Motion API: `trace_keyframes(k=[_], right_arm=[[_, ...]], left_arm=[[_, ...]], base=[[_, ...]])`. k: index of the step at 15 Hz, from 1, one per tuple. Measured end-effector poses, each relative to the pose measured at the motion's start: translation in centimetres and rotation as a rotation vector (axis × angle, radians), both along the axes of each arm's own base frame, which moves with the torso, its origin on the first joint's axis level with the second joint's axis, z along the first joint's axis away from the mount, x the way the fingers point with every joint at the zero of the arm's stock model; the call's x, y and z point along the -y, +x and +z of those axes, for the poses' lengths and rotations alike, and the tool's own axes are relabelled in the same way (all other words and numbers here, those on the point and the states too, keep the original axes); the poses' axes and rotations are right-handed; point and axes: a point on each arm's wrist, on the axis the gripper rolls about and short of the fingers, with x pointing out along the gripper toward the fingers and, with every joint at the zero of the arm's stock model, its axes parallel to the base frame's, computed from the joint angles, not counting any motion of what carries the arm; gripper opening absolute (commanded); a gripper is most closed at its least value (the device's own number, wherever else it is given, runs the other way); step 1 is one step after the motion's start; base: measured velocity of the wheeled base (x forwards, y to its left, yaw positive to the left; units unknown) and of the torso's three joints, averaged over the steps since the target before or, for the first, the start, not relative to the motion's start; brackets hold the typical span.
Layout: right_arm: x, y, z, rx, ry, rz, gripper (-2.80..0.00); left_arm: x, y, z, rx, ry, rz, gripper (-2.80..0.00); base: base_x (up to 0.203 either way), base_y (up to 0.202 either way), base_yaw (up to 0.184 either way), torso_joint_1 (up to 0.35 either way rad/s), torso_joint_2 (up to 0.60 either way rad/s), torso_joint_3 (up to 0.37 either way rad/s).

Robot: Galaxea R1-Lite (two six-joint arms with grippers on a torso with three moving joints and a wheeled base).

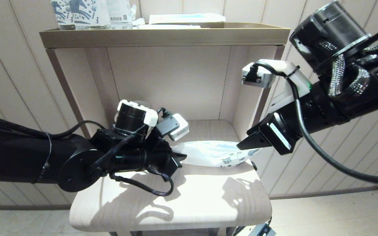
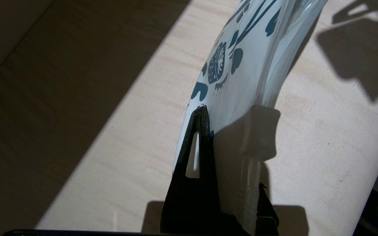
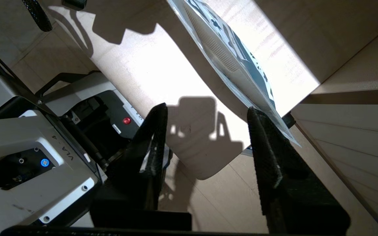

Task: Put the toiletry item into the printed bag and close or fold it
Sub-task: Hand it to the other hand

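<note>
The left gripper is clenched on one end of the printed bag, holding it in the air above the back part of the pale wooden bench, in the recess under the shelf. In the left wrist view the black fingers pinch the bag's edge tightly. The whole bag appears to hang from this one pinch, so if the grip is shallow the smooth film could slide out and drop onto the bench.

The bag spans across toward the bench's right edge, its blue-printed end nearest the right gripper. That gripper is released: in the right wrist view its two fingers stand well apart, and the bag's corner lies just beside one of them, with nothing between the jaws. From here, the free end may sag or swing. A careless re-approach by the right gripper could push the corner aside rather than catch it, or crumple the mouth so that folding goes askew.

The toiletry item cannot be made out plainly. A ribbed pale shape shows through the film in the right wrist view, which may be it inside the bag, but I cannot tell. Whether the bag's mouth is open or sealed is also hidden, and the left arm covers the gripped end in the head view. Packs on the shelf top are cut off by the frame.
</note>
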Motion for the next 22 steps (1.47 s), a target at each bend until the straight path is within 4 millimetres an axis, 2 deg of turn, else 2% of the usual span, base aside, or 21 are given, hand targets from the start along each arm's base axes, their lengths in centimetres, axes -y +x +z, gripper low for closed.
trace_keyframes(k=[7, 10, 13, 17, 22], right_arm=[[0.6, -0.7, -0.3, -0.008, -0.011, -0.001, 0.00], [2.0, -2.2, -1.0, -0.024, -0.022, -0.006, 0.00], [4.2, -3.0, -2.8, 0.001, -0.015, 0.005, 0.00], [6.3, -2.0, -4.3, 0.047, 0.067, 0.035, 0.00], [7.1, 0.2, -7.1, 0.102, 0.122, 0.076, 0.00]], left_arm=[[-0.2, -0.3, 0.4, 0.002, -0.007, -0.004, -2.80], [-0.4, -0.6, 0.7, -0.007, -0.023, -0.029, -2.80], [-0.6, -0.8, 0.7, -0.019, -0.019, -0.029, -2.80], [-0.6, -0.8, 1.2, -0.037, -0.011, -0.024, -2.80], [-0.8, -0.1, 1.7, -0.040, -0.009, -0.008, -2.80]], base=[[0.000, 0.000, 0.000, 0.000, 0.00, 0.000], [0.000, 0.000, 0.000, 0.000, 0.00, 0.000], [0.000, 0.000, 0.000, 0.000, 0.00, 0.000], [0.000, 0.000, 0.000, 0.000, 0.00, 0.000], [0.000, 0.000, 0.000, 0.000, 0.00, 0.000]])
